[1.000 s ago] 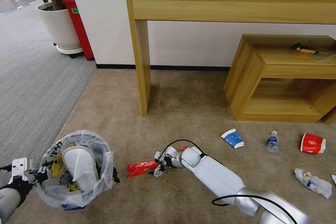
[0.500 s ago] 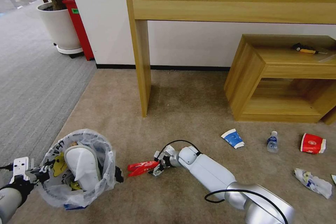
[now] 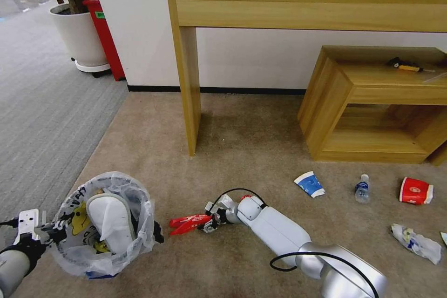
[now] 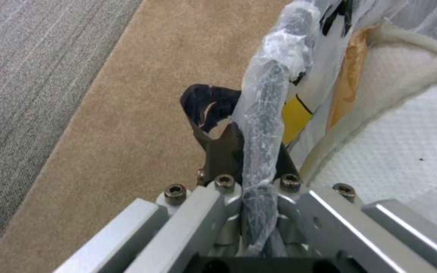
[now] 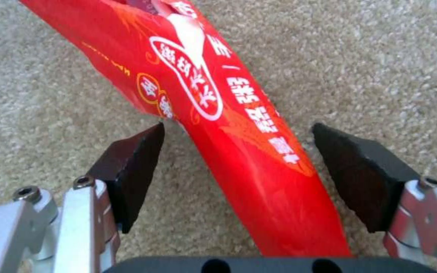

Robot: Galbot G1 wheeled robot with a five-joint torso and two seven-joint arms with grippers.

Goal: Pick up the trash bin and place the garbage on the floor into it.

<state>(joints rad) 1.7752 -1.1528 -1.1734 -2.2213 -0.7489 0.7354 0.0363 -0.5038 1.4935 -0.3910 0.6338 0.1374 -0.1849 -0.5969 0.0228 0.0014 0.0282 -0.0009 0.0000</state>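
- Beige carpet floor [image 3: 242,139] runs under everything; nearest, the left gripper [image 4: 251,167] is pinched tight on the bagged rim of the trash bin [image 3: 100,226], a white slipper [image 3: 109,221] inside.
- Beyond, the right gripper [image 5: 239,170] lies low, jaws spread astride the red wrapper [image 5: 218,125].
- Grasping step: I judge closing comes next.
- Farther off lie the paper cup [image 3: 309,184] and bottle [image 3: 362,188].

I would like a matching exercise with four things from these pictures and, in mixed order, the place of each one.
Things:
1. white slipper
2. red wrapper
3. blue-white paper cup
4. black-orange tool

Places:
A. on the low wooden shelf
B. inside the trash bin
C. between the open fingers of the right gripper
D. lying on the carpet, untouched

Pairs: 1-B, 2-C, 3-D, 4-A
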